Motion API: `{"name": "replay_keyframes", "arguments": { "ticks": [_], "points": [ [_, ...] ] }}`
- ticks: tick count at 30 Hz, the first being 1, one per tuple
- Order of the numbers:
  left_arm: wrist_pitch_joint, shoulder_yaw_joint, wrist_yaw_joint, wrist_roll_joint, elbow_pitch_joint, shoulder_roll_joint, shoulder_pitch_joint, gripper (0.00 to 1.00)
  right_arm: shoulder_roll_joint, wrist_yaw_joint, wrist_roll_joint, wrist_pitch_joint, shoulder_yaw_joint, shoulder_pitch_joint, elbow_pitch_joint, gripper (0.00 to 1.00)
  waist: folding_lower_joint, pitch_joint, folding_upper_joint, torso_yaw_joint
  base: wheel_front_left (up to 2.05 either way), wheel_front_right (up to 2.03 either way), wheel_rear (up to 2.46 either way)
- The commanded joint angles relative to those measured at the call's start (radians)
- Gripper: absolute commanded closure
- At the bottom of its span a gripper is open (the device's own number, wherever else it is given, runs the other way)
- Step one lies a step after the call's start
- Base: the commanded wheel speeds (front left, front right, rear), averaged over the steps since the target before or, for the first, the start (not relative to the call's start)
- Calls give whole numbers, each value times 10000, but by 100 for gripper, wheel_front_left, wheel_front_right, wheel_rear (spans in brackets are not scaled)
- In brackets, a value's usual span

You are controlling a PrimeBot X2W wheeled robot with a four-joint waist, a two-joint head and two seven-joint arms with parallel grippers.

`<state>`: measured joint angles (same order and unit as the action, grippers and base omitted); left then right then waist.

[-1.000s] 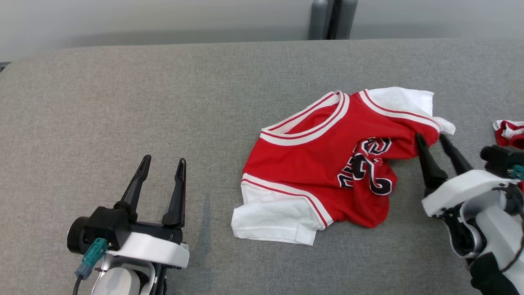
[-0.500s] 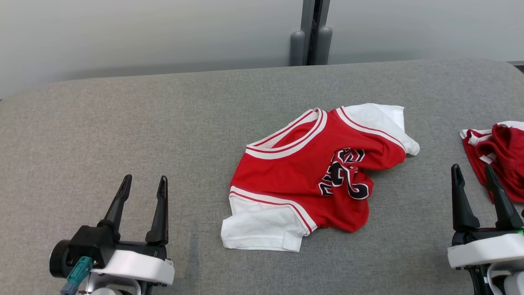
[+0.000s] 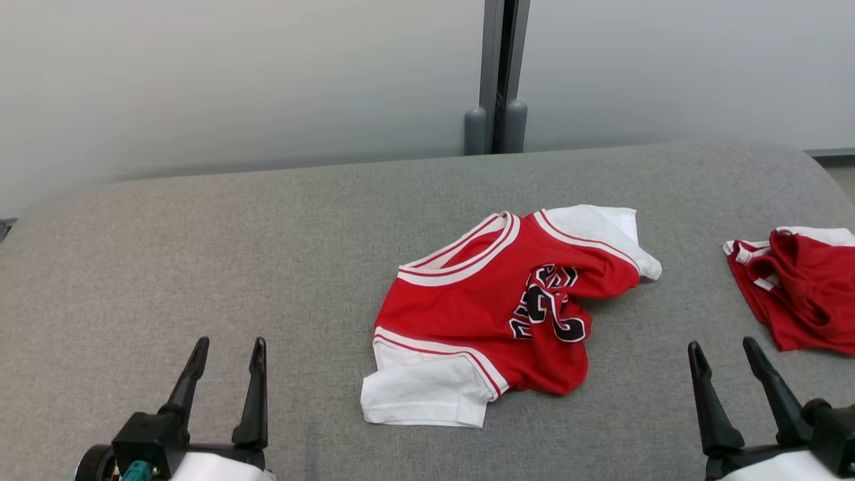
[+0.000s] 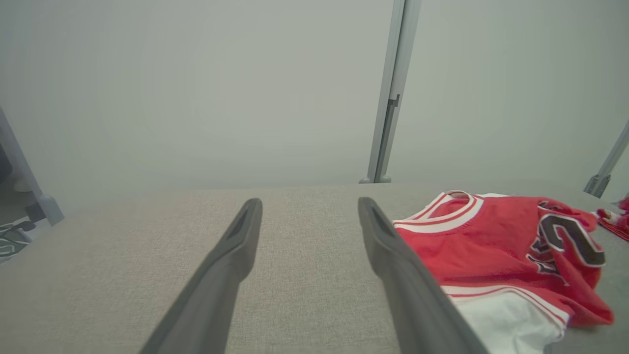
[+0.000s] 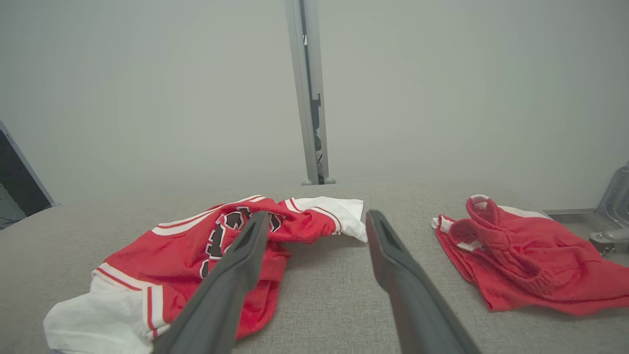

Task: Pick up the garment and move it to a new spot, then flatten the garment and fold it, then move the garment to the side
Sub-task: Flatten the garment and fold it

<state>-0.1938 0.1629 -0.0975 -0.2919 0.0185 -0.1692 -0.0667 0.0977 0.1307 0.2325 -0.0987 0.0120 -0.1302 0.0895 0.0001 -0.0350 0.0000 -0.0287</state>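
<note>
Left and right jaws stand apart, empty; the crumpled jersey [image 3: 467, 314] half-hides its number, and the red shorts [image 3: 795, 294] are cut off rightward.

We find the garment [image 3: 467, 314] lying midway on the tabletop [image 3: 200, 254], the shorts [image 3: 798, 297] well apart to its right, the left claw [image 3: 230, 344] and right claw [image 3: 722, 344] nearer us, flanking it.

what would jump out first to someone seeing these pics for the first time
The crumpled red and white jersey lies in the middle of the grey table, its black number bunched in a fold. A second red garment sits apart near the right edge. The left gripper and right gripper are open at the near corners, touching neither.
</note>
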Motion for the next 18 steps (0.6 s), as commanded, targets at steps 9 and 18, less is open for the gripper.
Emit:
{"name": "replay_keyframes", "arguments": {
  "ticks": [9,18],
  "points": [
    [266,96,-150,-13,-85,-151,-608,0,-217,1,-134,472,-221,-706,483,0,-1,478,0,175,0,0,0],
    [314,190,-327,8,-149,-96,-603,0,-306,1,-138,603,-210,-776,603,0,-1,493,0,244,0,0,0]
  ]
}}
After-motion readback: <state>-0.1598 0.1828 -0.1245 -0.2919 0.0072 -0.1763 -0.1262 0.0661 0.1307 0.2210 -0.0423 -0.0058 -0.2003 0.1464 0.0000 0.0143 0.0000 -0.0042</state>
